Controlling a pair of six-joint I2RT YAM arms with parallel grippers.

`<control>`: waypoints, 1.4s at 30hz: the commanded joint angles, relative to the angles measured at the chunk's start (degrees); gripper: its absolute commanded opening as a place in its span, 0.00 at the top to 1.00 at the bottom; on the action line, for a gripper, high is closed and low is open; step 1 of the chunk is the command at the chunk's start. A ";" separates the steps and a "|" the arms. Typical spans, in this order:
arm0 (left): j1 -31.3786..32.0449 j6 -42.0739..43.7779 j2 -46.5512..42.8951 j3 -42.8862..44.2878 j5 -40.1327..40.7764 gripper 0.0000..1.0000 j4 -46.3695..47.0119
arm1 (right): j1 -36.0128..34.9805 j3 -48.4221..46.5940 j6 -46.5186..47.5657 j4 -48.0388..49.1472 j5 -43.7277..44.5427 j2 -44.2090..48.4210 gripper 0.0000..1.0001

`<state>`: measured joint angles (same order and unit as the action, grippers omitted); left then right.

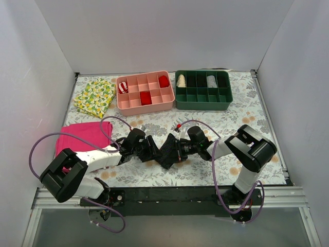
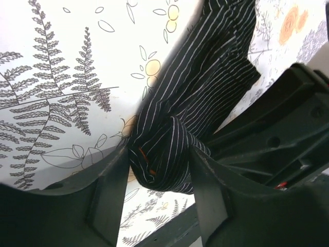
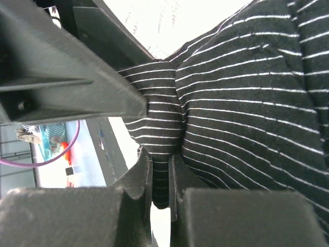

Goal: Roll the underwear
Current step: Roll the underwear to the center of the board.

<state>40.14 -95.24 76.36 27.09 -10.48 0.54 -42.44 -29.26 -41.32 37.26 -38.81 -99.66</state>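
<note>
Underwear, one item, soft black fabric with thin white pinstripes, is lying crumpled and twisted at the front middle of the floral bench, one bunched end sitting between the left gripper fingers, another fold being pinched thin by the right gripper.

The underwear is black with thin white pinstripes; the bench white (grey ferns, orange flowers); one cloth magenta.

One underwear, one left gripper, one right gripper, one pink tray, one green tray, one magenta cloth, one lemon-print cloth, three rolls in the pink tray being counted.
</note>
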 commanded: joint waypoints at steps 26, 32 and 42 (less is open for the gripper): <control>0.11 3.66 11.18 12.88 1.16 0.81 -14.32 | -19.08 -12.66 31.03 -46.66 53.83 29.00 0.18; 0.11 3.22 14.52 17.64 0.55 0.81 -20.92 | -26.37 -14.77 33.76 -45.08 59.54 23.11 0.21; 0.11 3.13 16.46 19.67 0.20 0.80 -23.30 | -31.92 -18.38 38.33 -42.70 66.05 13.71 0.19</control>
<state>40.23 -93.25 91.35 47.03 -12.23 -17.41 -72.86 -44.31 -6.07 -7.49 22.11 -84.20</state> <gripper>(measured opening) 0.250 0.807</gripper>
